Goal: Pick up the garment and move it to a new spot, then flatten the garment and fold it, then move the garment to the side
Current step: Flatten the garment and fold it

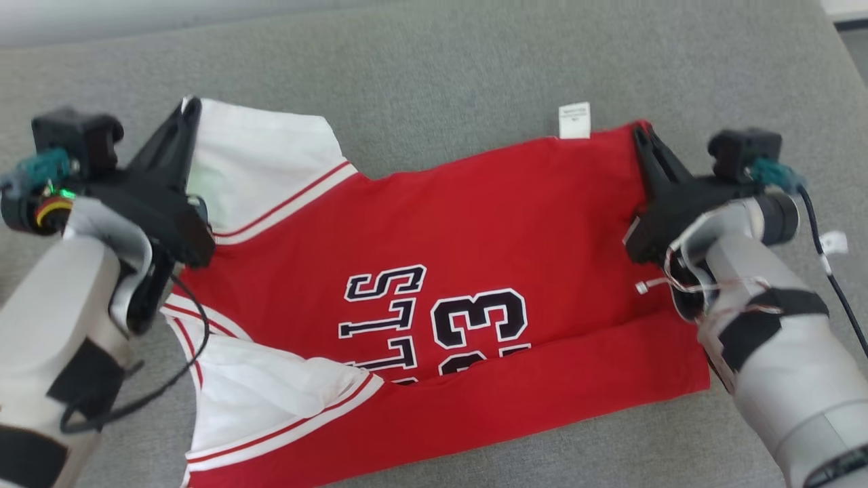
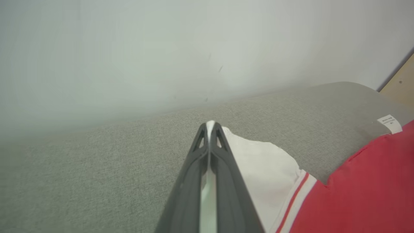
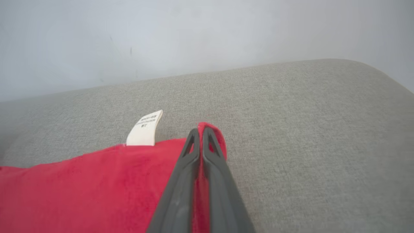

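The garment point(image 1: 461, 224) is a red jersey with white sleeves and dark lettering, spread across the grey cushion with its near edge folded over. My left gripper point(image 1: 191, 108) is shut on the far white sleeve point(image 2: 258, 161); white cloth shows pinched between its fingers point(image 2: 223, 152). My right gripper point(image 1: 641, 132) is shut on the jersey's far right corner point(image 3: 215, 132), with red fabric squeezed between its fingers point(image 3: 213, 155). A white care label point(image 1: 574, 120) pokes out from the far hem, also visible as the label point(image 3: 144, 127) beside the right gripper.
The grey fabric cushion point(image 1: 434, 61) extends beyond the jersey on the far side, up to a pale wall point(image 2: 161, 48). The cushion's right edge point(image 1: 837, 54) lies just past my right arm. A loose black cable point(image 1: 831, 271) hangs off the right wrist.
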